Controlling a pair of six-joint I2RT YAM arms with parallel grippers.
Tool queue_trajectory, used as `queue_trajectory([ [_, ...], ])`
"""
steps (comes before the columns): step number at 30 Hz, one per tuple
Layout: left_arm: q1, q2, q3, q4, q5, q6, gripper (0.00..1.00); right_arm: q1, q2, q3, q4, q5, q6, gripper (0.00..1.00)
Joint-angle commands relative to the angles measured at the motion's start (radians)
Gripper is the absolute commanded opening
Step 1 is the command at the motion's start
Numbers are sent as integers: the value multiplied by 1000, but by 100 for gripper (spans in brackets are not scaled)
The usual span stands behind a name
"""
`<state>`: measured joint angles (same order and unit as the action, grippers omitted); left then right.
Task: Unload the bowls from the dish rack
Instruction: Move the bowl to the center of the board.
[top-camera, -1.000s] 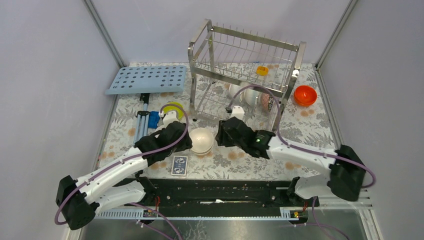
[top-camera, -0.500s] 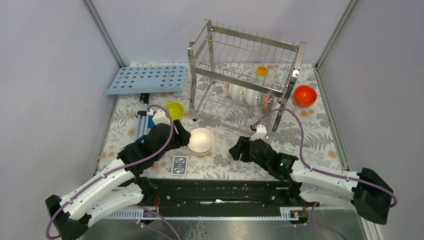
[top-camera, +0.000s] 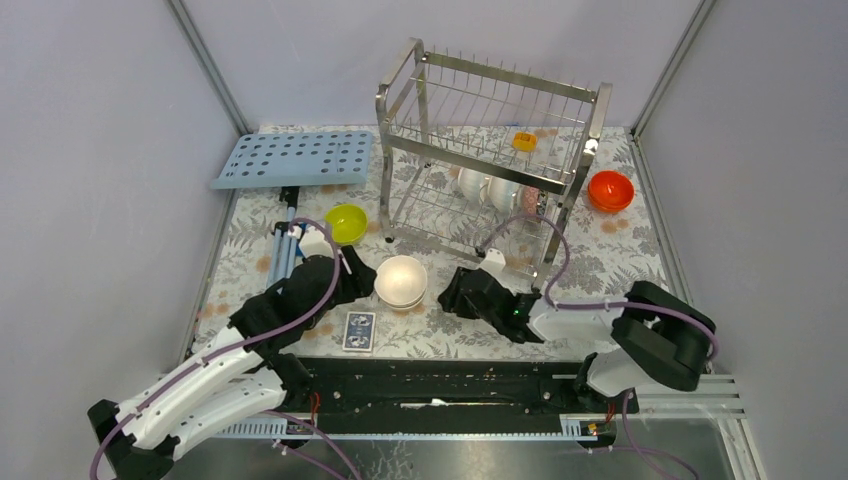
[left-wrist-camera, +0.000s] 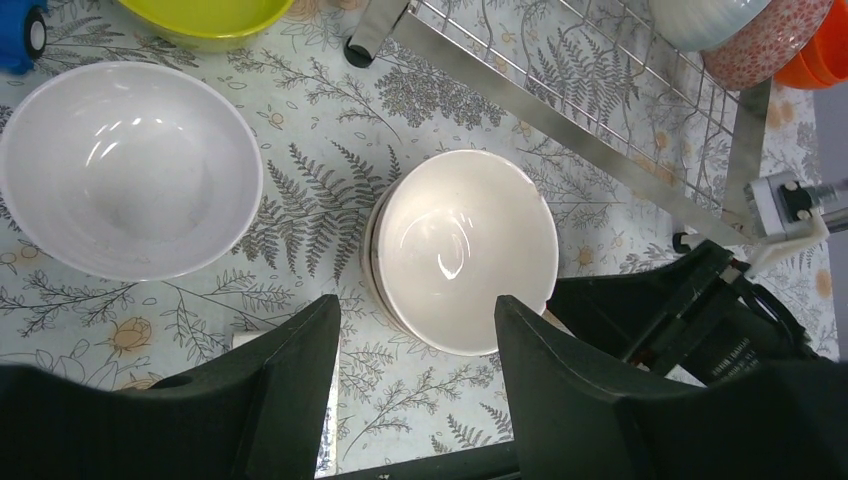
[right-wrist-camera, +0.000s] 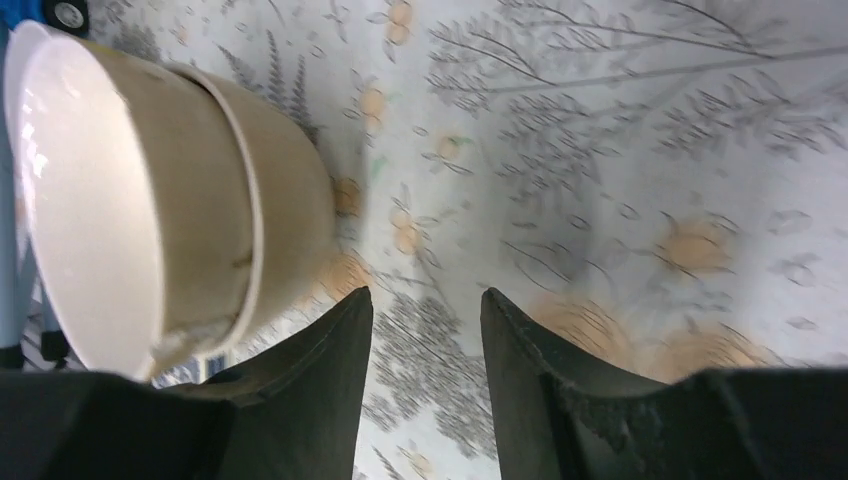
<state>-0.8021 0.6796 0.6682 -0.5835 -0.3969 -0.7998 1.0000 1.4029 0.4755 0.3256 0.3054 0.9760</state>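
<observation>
Both jaws stood apart, empty: left gripper (left-wrist-camera: 415, 322) hovered over the stacked beige bowls (top-camera: 401, 281), right gripper (right-wrist-camera: 425, 300) low just beside them. Stack, white bowl (left-wrist-camera: 130, 170) and yellow-green bowl (top-camera: 346, 222) sat grouped short of the dish rack (top-camera: 383, 150), probably keeping its front clear. Racked bowls (top-camera: 497, 190) stood on edge in the lower tier, bare floral mat (top-camera: 600, 270) before it.

A beige bowl stack (top-camera: 401, 281) is flanked by the left gripper (top-camera: 366, 281) and right gripper (top-camera: 448, 294); white bowls (top-camera: 487, 188) are seen in the dish rack (top-camera: 480, 162).
</observation>
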Motion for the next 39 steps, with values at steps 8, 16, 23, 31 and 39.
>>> queue_trajectory([
  [8, 4, -44, -1, 0, -51, 11, 63, -6, 201, 209, 30, -34, 76, 49],
  [16, 5, -46, 1, -3, -55, 11, 63, -6, 253, 214, 82, -84, 80, 49],
  [23, 4, -47, 5, -9, -53, 11, 63, -6, 309, 265, 92, -119, 59, 49],
  [31, 4, -48, 8, -13, -57, 11, 63, -6, 334, 287, 91, -151, 41, 50],
  [39, 4, -53, 44, -28, -71, 26, 71, 14, -16, 160, -125, -23, -127, 59],
])
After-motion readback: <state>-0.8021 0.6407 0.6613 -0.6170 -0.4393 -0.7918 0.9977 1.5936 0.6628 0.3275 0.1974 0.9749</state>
